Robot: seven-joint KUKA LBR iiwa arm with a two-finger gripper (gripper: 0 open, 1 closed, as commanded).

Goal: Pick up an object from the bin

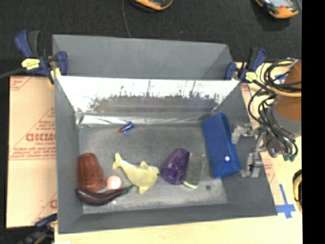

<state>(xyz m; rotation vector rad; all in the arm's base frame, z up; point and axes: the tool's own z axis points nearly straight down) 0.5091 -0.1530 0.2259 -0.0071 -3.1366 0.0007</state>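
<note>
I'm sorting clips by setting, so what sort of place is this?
Probably a robotics lab's grasping test station: a grey metal bin holds unrelated loose things, such as a blue box and a purple cup, and a cabled robot end effector hangs on the view's right.

The wrist wears an orange cover [290, 105], a rounded, drum-like shape, bright orange along its upper edge and duller brown-orange lower down, with a dark band across its middle. It sits behind the jaws, away from their tips. Black cables [264, 93] lie over and beside the cover in several loose loops, thin and glossy, crossing one another. A tighter bundle of dark wires [279, 144] hangs between the cover and the jaws, with a small green fleck [292, 157] at its outer edge. The jaws belong to a pale grey metal assembly [252, 154], angular and narrow, built of flat plates and short bars with bright, unpainted edges. Screws and markings are too small to tell.
</note>
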